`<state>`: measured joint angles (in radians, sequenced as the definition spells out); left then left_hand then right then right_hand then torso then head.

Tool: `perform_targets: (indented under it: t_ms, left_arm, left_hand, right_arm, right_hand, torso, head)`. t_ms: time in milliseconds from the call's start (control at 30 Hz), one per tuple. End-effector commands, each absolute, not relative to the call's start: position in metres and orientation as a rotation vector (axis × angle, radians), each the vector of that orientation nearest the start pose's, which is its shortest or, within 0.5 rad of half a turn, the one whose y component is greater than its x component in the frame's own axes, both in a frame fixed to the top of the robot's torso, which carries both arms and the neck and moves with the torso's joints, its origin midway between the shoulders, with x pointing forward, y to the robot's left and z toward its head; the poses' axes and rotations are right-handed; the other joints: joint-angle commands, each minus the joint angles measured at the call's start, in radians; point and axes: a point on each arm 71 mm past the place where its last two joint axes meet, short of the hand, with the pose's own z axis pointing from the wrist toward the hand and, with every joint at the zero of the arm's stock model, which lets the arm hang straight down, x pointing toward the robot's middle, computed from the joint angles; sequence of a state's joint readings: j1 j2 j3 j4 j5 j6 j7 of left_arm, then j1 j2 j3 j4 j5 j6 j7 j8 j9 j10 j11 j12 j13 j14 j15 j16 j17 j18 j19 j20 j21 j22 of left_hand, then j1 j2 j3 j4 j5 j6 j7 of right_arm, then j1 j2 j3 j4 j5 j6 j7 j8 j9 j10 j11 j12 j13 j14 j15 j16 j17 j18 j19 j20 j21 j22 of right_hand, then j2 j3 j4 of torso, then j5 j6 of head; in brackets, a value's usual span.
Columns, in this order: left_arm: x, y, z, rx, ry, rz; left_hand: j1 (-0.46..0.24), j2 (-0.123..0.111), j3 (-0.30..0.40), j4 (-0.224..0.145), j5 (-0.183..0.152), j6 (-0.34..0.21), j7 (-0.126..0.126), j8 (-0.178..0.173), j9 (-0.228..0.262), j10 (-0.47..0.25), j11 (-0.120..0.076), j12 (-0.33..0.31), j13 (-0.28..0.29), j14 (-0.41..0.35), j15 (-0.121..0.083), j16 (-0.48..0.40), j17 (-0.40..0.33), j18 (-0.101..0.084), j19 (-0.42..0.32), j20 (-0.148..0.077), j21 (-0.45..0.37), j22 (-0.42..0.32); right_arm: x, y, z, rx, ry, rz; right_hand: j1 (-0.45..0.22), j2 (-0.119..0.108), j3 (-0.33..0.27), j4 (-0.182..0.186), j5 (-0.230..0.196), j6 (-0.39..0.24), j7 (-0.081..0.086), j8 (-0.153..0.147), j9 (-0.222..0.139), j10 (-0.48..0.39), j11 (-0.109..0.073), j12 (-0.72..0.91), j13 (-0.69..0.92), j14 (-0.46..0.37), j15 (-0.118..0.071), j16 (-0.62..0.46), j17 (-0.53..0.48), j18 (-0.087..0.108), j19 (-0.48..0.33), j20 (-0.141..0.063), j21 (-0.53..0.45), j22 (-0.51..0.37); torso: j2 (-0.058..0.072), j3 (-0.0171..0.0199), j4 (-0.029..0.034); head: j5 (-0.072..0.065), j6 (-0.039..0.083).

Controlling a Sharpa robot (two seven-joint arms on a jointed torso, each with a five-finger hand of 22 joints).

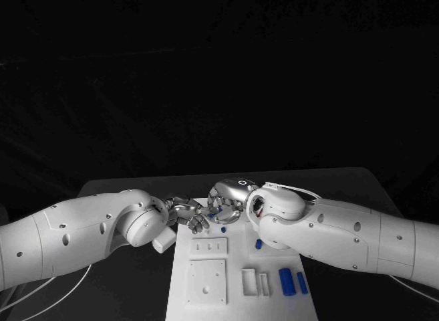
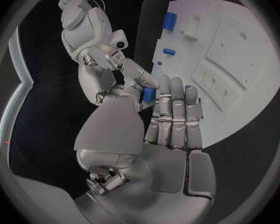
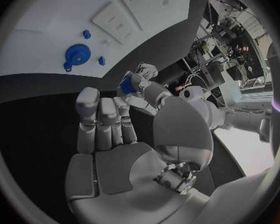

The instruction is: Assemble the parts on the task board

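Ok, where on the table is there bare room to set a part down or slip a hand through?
Bare: the far strip of the black table, beyond the hands. Crowded: the task board far end, where left hand and right hand meet at a blue part; its near end carries white blocks and blue pegs.

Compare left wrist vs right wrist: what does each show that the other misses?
Left wrist alone: a blue cylinder and a smaller blue peg lying on the task board.

Right wrist alone: a blue gear with two small blue pieces beside it on the board.

Both: the left hand and right hand meeting above the table, a small blue part between their fingers, and the board's raised white square plates.
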<state>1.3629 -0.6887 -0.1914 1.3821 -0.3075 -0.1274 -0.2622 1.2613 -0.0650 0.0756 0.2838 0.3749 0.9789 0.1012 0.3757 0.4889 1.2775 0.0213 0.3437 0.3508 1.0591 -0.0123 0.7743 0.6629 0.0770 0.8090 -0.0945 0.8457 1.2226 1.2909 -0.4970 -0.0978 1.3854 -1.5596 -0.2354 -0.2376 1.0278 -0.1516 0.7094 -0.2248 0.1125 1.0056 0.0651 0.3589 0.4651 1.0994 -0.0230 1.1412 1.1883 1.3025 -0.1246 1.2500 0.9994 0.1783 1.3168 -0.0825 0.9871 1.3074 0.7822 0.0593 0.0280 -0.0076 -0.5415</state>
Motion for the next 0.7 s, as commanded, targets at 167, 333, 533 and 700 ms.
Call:
perform_targets:
  t_ms: [167, 333, 533, 700]
  left_arm:
    - [0.5096, 0.1695, -0.1973, -0.856, 2.183, -1.019]
    - [0.5096, 0.172, -0.1973, -0.859, 2.18, -1.017]
    - [0.5102, 0.1747, -0.1974, -0.864, 2.177, -1.013]
    - [0.5099, 0.1747, -0.1977, -0.863, 2.183, -1.012]
  left_hand:
    - [0.074, 0.038, 0.019, -0.009, 0.005, 0.008, -0.001, -0.003, 0.003, 0.001, -0.005, 0.005, 0.002, -0.004, -0.002, 0.008, -0.002, 0.009, -0.015, -0.018, 0.009, -0.006]
    - [0.09, 0.047, 0.023, -0.011, 0.004, 0.008, -0.001, -0.004, 0.004, 0.001, -0.005, 0.005, 0.002, -0.006, -0.002, 0.009, -0.003, 0.009, -0.017, -0.017, 0.011, -0.007]
    - [0.098, 0.048, 0.021, -0.012, 0.0, 0.009, -0.001, -0.004, 0.004, 0.002, -0.004, 0.005, 0.002, -0.007, -0.001, 0.009, -0.003, 0.008, -0.019, -0.017, 0.013, -0.008]
    - [0.098, 0.047, 0.02, -0.012, -0.001, 0.009, -0.001, -0.004, 0.004, 0.002, -0.004, 0.005, 0.002, -0.007, -0.001, 0.009, -0.003, 0.008, -0.02, -0.017, 0.013, -0.008]
  right_arm:
    - [0.5015, -0.0629, -0.1696, -0.396, 1.676, 0.624]
    - [0.5022, -0.0647, -0.1711, -0.395, 1.68, 0.619]
    - [0.5019, -0.0652, -0.1724, -0.395, 1.683, 0.619]
    - [0.5019, -0.0654, -0.173, -0.394, 1.684, 0.619]
  right_hand:
    - [-0.002, 0.006, 0.004, 0.003, 0.004, 0.028, 0.02, 0.004, 0.009, 0.003, -0.003, 0.001, -0.001, 0.0, -0.009, -0.003, 0.001, 0.083, -0.001, -0.006, 0.004, 0.013]
    - [-0.002, 0.006, 0.004, 0.002, 0.004, 0.028, 0.02, 0.004, 0.009, 0.003, -0.003, 0.001, -0.001, 0.0, -0.009, -0.003, 0.002, 0.083, -0.001, -0.007, 0.004, 0.013]
    - [-0.003, 0.007, 0.004, 0.002, 0.004, 0.028, 0.02, 0.004, 0.01, 0.003, -0.003, 0.001, -0.001, 0.0, -0.009, -0.004, 0.002, 0.083, -0.001, -0.007, 0.004, 0.013]
    - [-0.003, 0.007, 0.004, 0.002, 0.004, 0.028, 0.02, 0.004, 0.01, 0.003, -0.003, 0.001, -0.001, 0.0, -0.009, -0.004, 0.002, 0.083, -0.001, -0.007, 0.003, 0.013]
  torso:
    - [-0.001, 0.0003, 0.0001]
    - [0.0, -0.0002, 0.0]
    - [0.0, -0.0002, 0.0013]
    - [0.0, -0.0006, 0.0015]
  head:
    - [-0.001, -0.001]
    - [-0.002, 0.0]
    - [-0.002, -0.002]
    - [-0.002, -0.003]
